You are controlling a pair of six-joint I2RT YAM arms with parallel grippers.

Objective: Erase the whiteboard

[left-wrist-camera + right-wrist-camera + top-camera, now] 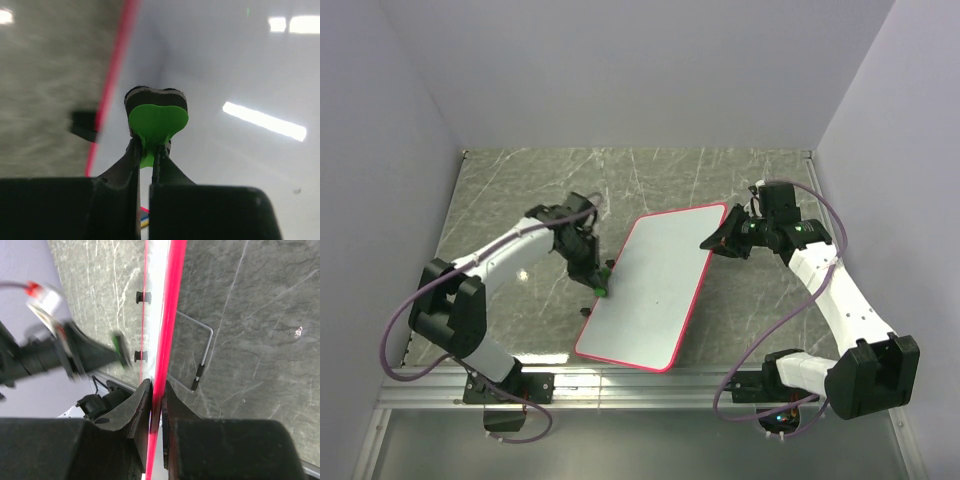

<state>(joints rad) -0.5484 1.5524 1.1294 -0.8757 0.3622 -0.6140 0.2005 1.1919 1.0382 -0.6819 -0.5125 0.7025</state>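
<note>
Left end effector [148, 146] clamps eraser [158, 121]; right end effector [157, 390] clamps whiteboard [655, 285]; glossy white, red rim

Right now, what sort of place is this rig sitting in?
Probably an enclosed robot test cell in a lab, not a home or office: plain white walls box in three sides, over a marble-pattern tabletop with an aluminium mounting rail along its near edge.

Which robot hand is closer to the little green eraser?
Left. The left gripper is pinching the green eraser, by the whiteboard's left edge. The right gripper is on the opposite side, clamped on its far right rim.
</note>
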